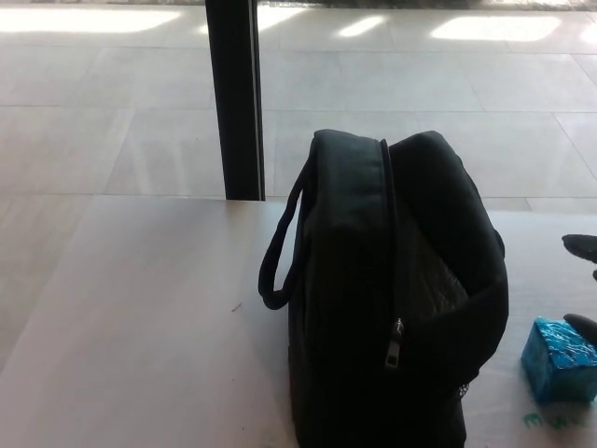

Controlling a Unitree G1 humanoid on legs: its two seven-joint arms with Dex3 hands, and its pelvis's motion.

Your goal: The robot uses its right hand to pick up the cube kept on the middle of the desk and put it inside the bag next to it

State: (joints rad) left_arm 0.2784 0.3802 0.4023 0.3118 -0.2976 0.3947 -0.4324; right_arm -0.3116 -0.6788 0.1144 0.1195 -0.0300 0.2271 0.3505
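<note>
A black bag (pixel 392 299) stands upright on the pale desk (pixel 140 317), its top open toward the right and a zipper running down its front. A turquoise cube (pixel 558 360) sits on the desk just right of the bag, near the picture's right edge. Two black fingertips (pixel 582 245) of my right hand (pixel 584 285) enter from the right edge, one above the cube and one touching or almost touching its top right corner. The fingers are apart and hold nothing. My left hand does not show.
A black vertical post (pixel 235 98) stands behind the desk's far edge. Beyond it lies a tiled floor (pixel 93 112) with bright patches of light. Small green marks (pixel 546 421) are on the desk below the cube.
</note>
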